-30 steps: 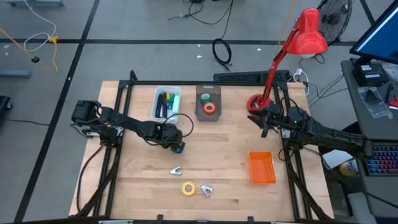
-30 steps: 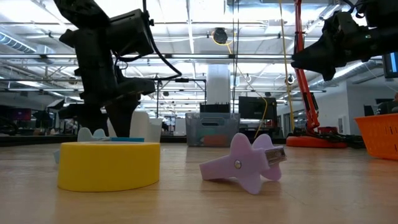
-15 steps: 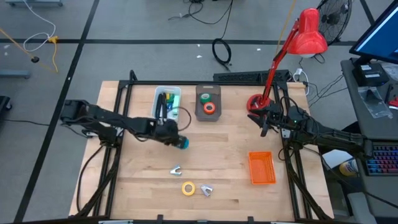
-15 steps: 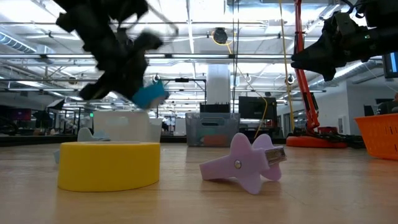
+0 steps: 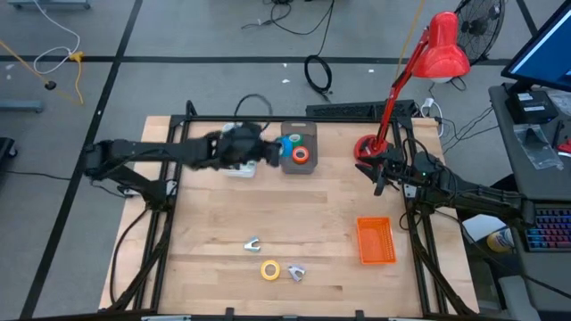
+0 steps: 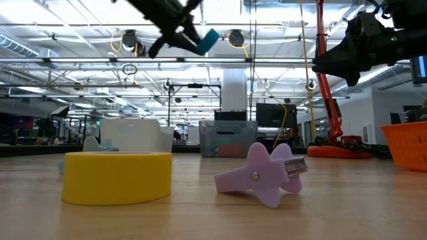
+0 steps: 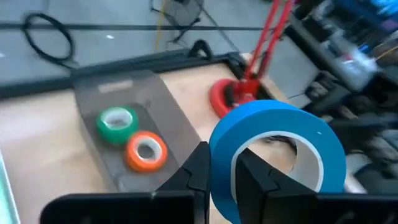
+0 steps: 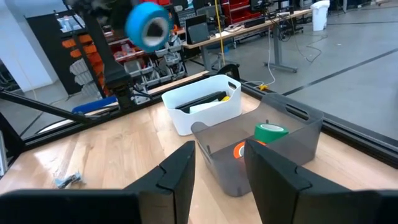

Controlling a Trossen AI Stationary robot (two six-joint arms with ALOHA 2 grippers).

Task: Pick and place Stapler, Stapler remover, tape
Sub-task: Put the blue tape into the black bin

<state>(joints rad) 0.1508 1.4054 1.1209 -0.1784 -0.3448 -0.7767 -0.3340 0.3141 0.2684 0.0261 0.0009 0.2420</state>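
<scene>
**Bench layout, rear edge to front edge**

Two bins stand side by side at the middle of the rear edge of the bench: the open tub on the left and the tray on the right. Two tape rolls lie in the tray, the rear roll behind the front roll. The left gripper hangs over the gap between the bins, clamped on the held roll. The lamp base sits at the rear right, with the right gripper just before it. The basket lies near the right edge. Near the middle of the front edge lies the loose roll. One staple remover is just right of it and another remover is behind it.
</scene>
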